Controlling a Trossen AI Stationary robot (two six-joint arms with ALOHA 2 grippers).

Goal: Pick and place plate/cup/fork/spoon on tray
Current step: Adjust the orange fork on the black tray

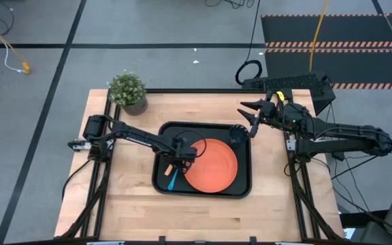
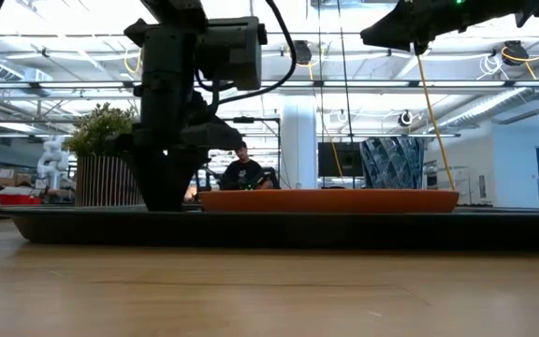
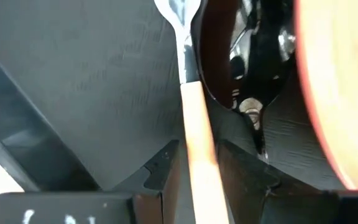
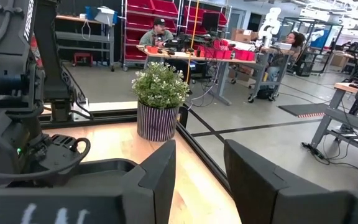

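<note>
The black tray (image 1: 243, 187) holds the orange plate (image 1: 211, 165) and, in its far right corner, the dark cup (image 1: 237, 134). The fork (image 3: 194, 134) with its orange handle and the spoon (image 3: 247, 56) with its dark bowl lie side by side on the tray's left part, beside the plate (image 3: 344, 93). The spoon's blue handle (image 1: 173, 182) shows below my left gripper (image 1: 175, 163), which points down and is part open around the fork's handle. My right gripper (image 1: 250, 121) hangs level above the tray's far right corner, open and holding nothing (image 4: 197, 180). My left gripper has the fork's orange handle (image 3: 199, 163) between its two part-open fingers (image 3: 166, 177), which come from above, pointing down, and lie across the handle. The fork's neck and tines (image 3: 180, 25) reach out past the fingers, low over the tray floor beside the spoon's bowl.
A potted green plant (image 1: 129, 92) stands at the table's far left corner. Bare wooden tabletop (image 1: 203, 218) lies along the near edge and on both sides of the tray. People sit at desks in the room beyond (image 4: 157, 31).
</note>
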